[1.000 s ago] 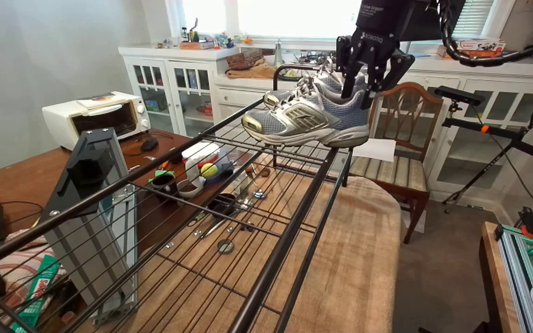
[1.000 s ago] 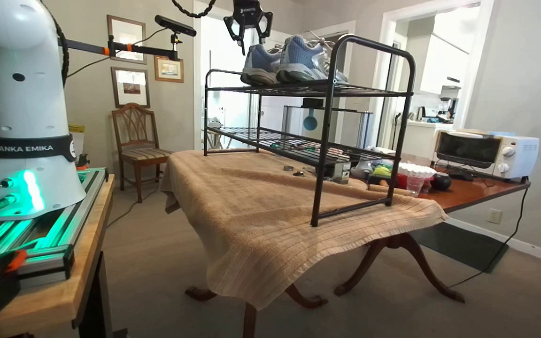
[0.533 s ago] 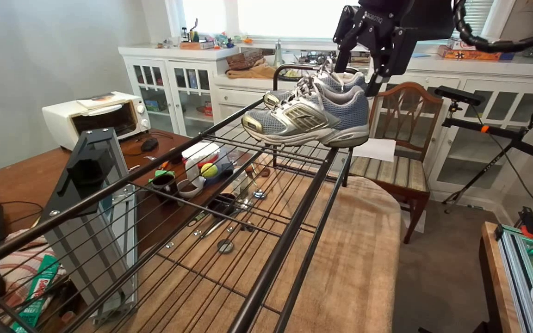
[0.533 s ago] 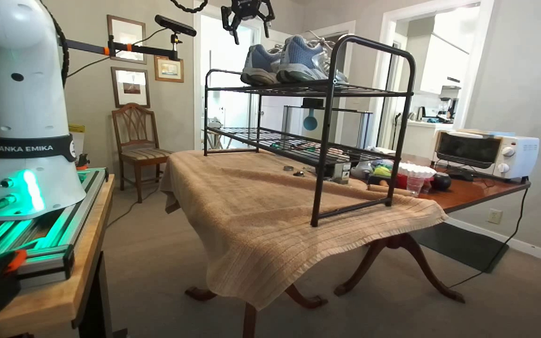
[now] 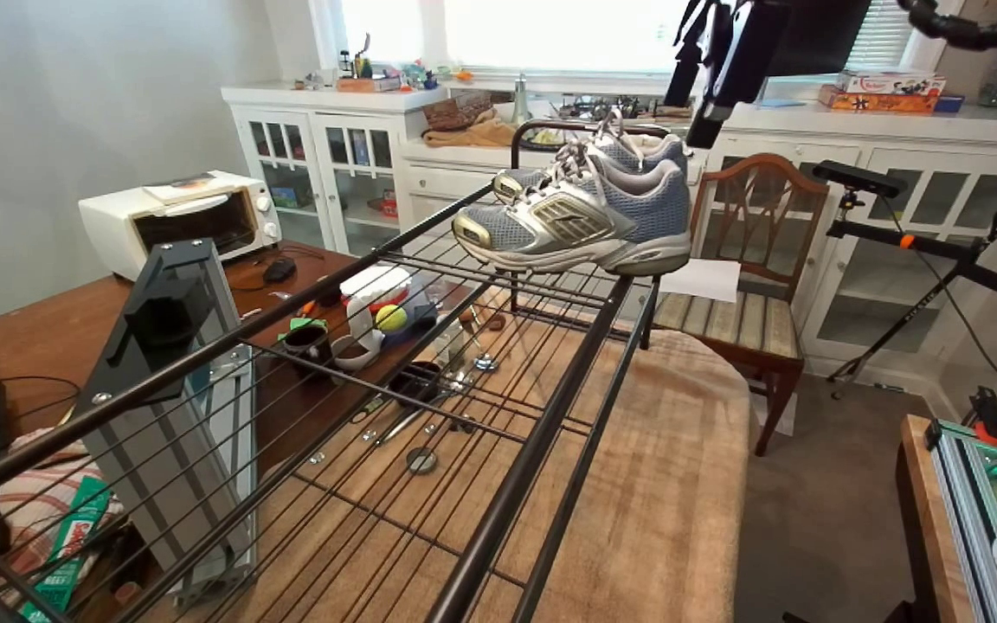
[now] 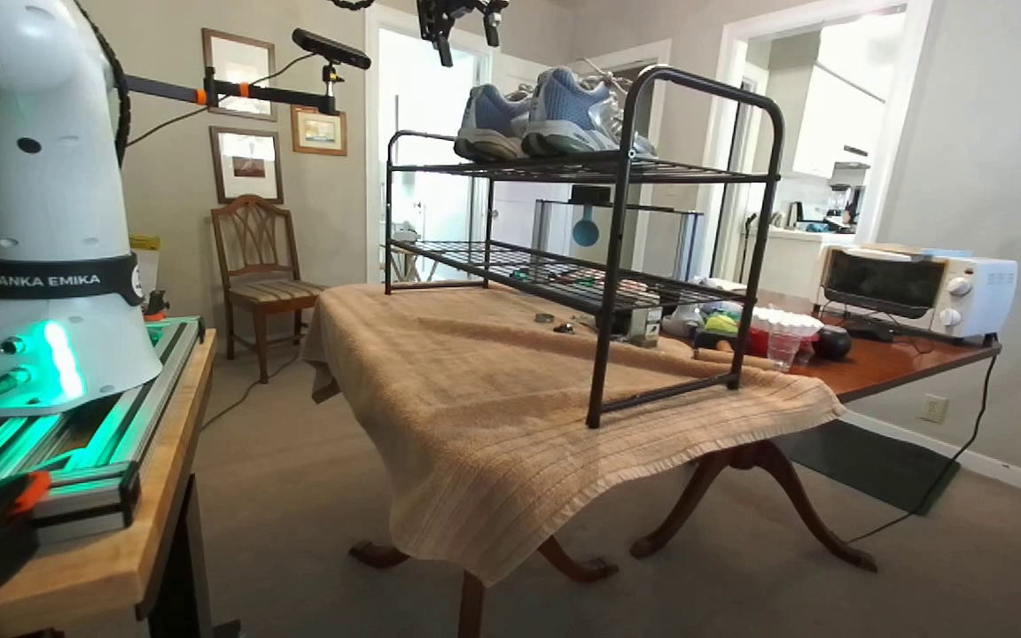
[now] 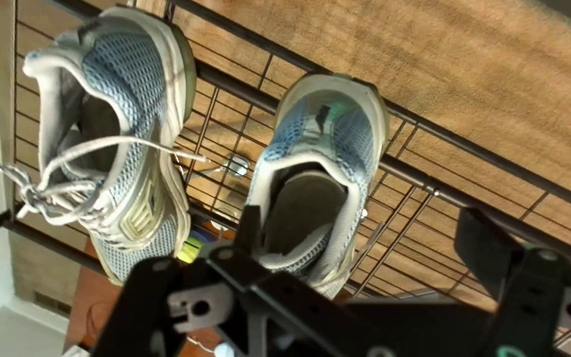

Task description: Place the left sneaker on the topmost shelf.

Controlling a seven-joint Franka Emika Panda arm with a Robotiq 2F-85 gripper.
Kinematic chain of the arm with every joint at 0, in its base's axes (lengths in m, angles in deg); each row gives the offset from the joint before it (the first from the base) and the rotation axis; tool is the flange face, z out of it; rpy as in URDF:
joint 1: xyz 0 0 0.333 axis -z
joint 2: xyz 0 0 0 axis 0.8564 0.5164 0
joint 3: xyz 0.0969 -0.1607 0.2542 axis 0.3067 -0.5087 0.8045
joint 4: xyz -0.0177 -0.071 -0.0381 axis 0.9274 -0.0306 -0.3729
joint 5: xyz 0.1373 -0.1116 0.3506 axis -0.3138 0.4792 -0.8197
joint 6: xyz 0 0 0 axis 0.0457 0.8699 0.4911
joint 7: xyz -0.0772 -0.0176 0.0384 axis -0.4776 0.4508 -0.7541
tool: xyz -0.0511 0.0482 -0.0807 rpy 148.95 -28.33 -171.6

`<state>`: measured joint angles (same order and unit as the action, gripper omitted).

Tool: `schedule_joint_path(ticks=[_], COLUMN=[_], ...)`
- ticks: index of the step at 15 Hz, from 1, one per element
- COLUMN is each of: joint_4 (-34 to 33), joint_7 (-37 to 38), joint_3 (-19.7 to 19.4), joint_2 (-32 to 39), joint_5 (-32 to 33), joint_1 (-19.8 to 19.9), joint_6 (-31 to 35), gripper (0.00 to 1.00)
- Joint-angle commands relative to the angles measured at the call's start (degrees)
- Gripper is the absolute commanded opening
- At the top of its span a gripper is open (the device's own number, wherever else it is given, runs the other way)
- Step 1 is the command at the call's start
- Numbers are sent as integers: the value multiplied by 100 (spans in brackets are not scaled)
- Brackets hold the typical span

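Note:
The left sneaker [image 5: 576, 221], grey-blue mesh with a white sole, rests sole down on the topmost shelf [image 5: 429, 415] of the black wire rack. Its toe points away from the robot in both exterior views. My gripper [image 5: 691, 121] hangs above and behind the heel, apart from the shoe. In the wrist view the sneaker [image 7: 365, 129] lies below my gripper [image 7: 360, 215], whose fingers stand wide with nothing held between them; one finger [image 7: 248, 228] covers part of the shoe's edge. The toe is hidden there by the gripper body.
A matching shoe [image 7: 137, 124] sits beside it toward the rack's end hoop [image 5: 550, 125]. A lower wire tier [image 6: 546, 266] runs beneath. The rack stands on a towel-covered table [image 6: 440, 372]. A camera on a boom [image 6: 331, 49] and a chair [image 5: 741, 311] stand nearby.
My gripper has lifted up from the left sneaker's heel, its fingers spreading wider. The left sneaker, the matching shoe and the rack have stayed where they were.

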<state>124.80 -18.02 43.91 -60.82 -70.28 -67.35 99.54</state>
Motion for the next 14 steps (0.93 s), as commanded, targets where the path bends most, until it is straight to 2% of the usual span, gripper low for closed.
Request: schedule_joint_path(ticks=[1, 7, 8, 14], joint_4=[36, 171, 16, 5], joint_7=[1041, 2192, 1847, 1875], joint_3=[170, 321, 233, 240], joint_2=[-290, -785, -560, -579], joint_5=[26, 80, 10, 10], joint_1=[226, 460, 371, 380], joint_6=[-334, -563, -452, -458], gripper=[100, 100, 100, 100])
